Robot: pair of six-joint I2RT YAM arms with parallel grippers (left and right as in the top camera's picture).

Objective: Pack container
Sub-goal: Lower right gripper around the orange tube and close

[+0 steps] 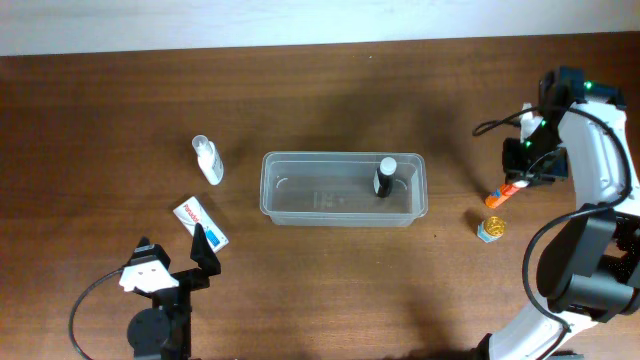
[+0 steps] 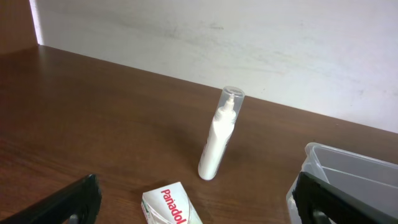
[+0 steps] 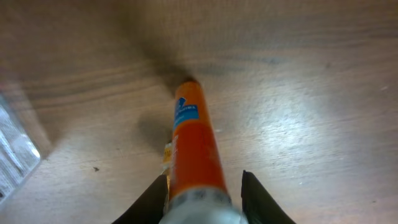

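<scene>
The container [image 1: 343, 157], a clear plastic tub, stands mid-table with a black bottle [image 1: 384, 178] upright in its right end. At the right, my right gripper [image 1: 520, 178] is down over an orange tube [image 1: 503, 195] standing on the wood. In the right wrist view the tube [image 3: 193, 137] runs between the two fingers, with my right gripper [image 3: 202, 199] shut on its white-capped end. My left gripper [image 1: 172, 255] stands wide open at the front left, holding nothing. A white Panadol box [image 2: 169, 205] lies flat between its fingers, and a white spray bottle [image 2: 217, 143] stands beyond.
A small yellow-lidded jar [image 1: 490, 229] sits just in front of the orange tube. The spray bottle [image 1: 208, 159] and the Panadol box [image 1: 200, 223] lie left of the tub. The tub's corner [image 2: 348, 168] shows by the left gripper's right finger. A white wall runs behind the table.
</scene>
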